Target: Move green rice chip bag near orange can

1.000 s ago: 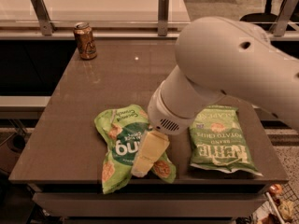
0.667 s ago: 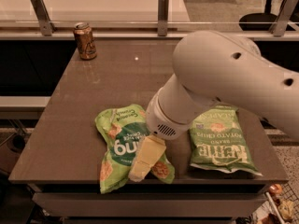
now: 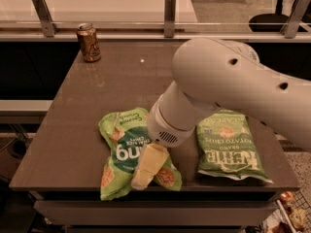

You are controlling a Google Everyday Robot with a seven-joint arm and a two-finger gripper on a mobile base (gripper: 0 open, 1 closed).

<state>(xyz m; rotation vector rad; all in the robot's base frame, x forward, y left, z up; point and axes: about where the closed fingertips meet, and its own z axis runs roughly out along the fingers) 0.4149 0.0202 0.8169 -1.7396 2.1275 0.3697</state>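
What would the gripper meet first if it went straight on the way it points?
The gripper points down at the green rice chip bag near the table's front edge. It would probably meet that bag first; it may already be touching it, since depth is unclear.

We are reading large white letters "ng" on the bright green wrinkly foil rice chip bag (image 3: pixel 121 147); the smaller print above them is staying too faint for us. The cream-coloured gripper (image 3: pixel 147 168) is lying across that bag, just right of the letters. On the flatter rectangular green bag (image 3: pixel 228 152) we are making out blocky white "POTATO CHIPS", upside down to the camera. The small brownish-orange metal can (image 3: pixel 89 42) is showing no legible label.
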